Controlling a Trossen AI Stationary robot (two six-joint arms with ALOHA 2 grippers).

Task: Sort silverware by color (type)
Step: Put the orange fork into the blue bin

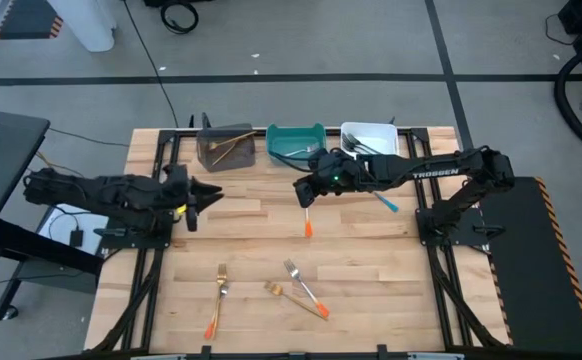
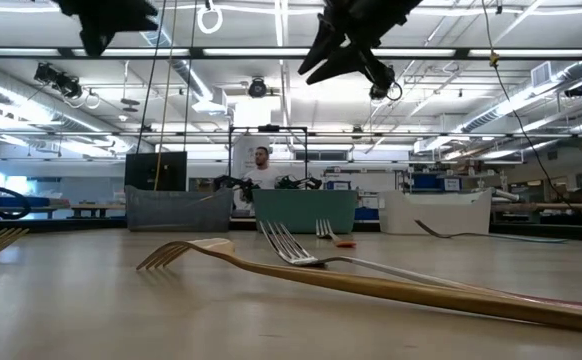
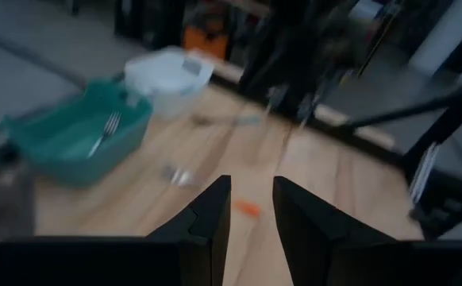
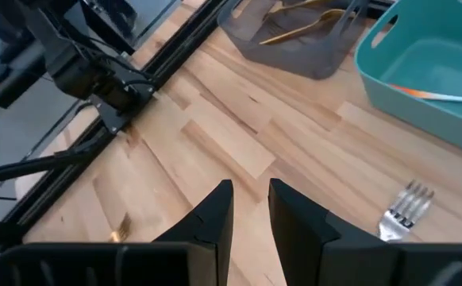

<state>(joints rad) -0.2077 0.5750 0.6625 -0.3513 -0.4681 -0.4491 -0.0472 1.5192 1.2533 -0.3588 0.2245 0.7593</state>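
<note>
Right gripper [image 1: 301,192], its arm [image 1: 441,170] marked "TROSSEN", hovers above the table [image 1: 241,225].

- From my overhead camera, I read one word: "TROSSEN", in white capitals along the forearm link of the right arm [image 1: 441,170], which reaches in over the table from the right side.
- At table height, I see boards and fittings in the room behind the bins, but I can read no lettering on any of them.
- Through the left wrist camera, I find no legible text, label or number.
- Through the right wrist camera, I find no legible text, label or number either.
</note>
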